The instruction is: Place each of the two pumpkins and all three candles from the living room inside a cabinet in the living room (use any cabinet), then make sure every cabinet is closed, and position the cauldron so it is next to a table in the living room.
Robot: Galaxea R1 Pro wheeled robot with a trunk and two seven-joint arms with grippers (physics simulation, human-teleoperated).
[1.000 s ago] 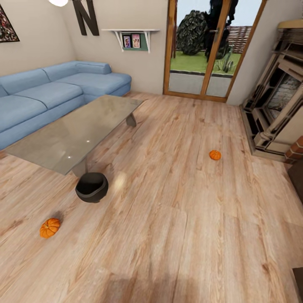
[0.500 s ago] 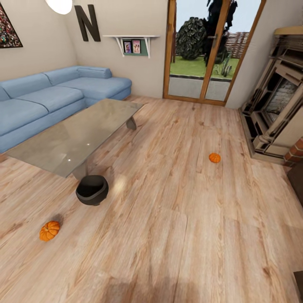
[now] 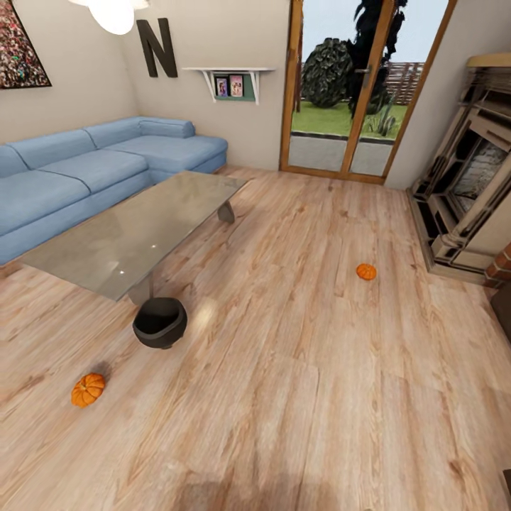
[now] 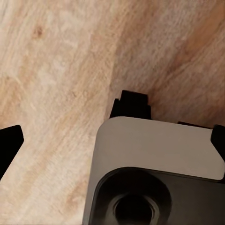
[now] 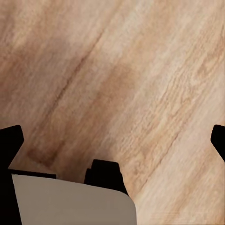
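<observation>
One orange pumpkin lies on the wood floor at the near left. The other pumpkin lies farther off to the right, toward the fireplace. The black cauldron stands upright on the floor at the near corner of the glass-topped table. The candles are out of view. A dark brown sliver at the right edge may be a cabinet; I cannot tell. My left gripper and right gripper hang over bare floor, black fingertips wide apart, open and empty.
A blue corner sofa runs behind the table along the left wall. Glass patio doors stand at the back. A stone fireplace fills the right side. My own grey and black body shows below the left gripper.
The head camera has shifted a little, so the whole scene sits slightly lower and to the right. Pumpkins, cauldron and table have kept their places on the floor.
</observation>
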